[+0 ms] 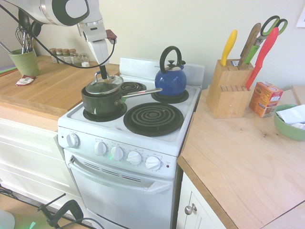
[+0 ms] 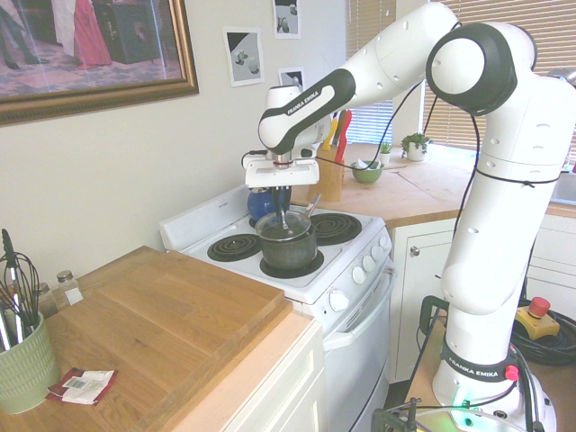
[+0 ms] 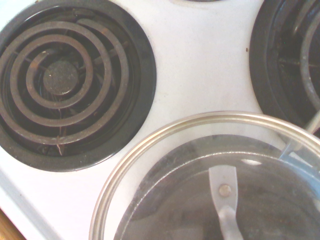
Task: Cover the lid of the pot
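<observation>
Glass lid (image 1: 104, 84) hangs tilted just above the pot (image 1: 101, 101), gripped by its central knob in the clenched hand (image 1: 103, 74), which points straight down so the lid can descend level onto the rim. Pot sits on the front burner of the stove (image 1: 187, 125), handle toward the blue kettle (image 1: 170, 79).

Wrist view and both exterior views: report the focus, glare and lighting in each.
Wrist view: burner coil fairly sharp, lid rim soft, its glass hazy. First exterior view: even light, pale highlights on the lid and kettle. Second exterior view: the blinds and far counter wash out in bright daylight.
</observation>
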### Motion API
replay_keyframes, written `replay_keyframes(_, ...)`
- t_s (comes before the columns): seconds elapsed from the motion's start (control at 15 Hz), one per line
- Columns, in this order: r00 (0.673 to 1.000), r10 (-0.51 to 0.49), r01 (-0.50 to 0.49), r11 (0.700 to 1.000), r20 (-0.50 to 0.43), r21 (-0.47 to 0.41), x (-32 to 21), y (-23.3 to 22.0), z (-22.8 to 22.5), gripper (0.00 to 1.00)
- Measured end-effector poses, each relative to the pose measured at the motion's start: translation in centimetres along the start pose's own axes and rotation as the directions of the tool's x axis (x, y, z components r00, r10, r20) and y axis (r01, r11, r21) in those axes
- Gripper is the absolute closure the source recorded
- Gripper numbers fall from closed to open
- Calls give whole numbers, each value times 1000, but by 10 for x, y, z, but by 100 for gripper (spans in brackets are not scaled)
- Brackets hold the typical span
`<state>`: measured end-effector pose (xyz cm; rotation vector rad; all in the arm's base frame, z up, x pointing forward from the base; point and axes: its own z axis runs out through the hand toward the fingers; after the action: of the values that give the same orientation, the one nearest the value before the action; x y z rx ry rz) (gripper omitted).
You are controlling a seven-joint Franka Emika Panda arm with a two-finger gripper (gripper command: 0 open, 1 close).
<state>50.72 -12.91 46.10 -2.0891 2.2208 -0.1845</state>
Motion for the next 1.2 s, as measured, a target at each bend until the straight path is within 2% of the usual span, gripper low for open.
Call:
replay_keyframes(0.73,1000,-20,20,1000,0,8,-12,18,-14,100)
replay_keyframes(1.2,1000,-27,27,1000,-2,-11,-15,19,-4,100)
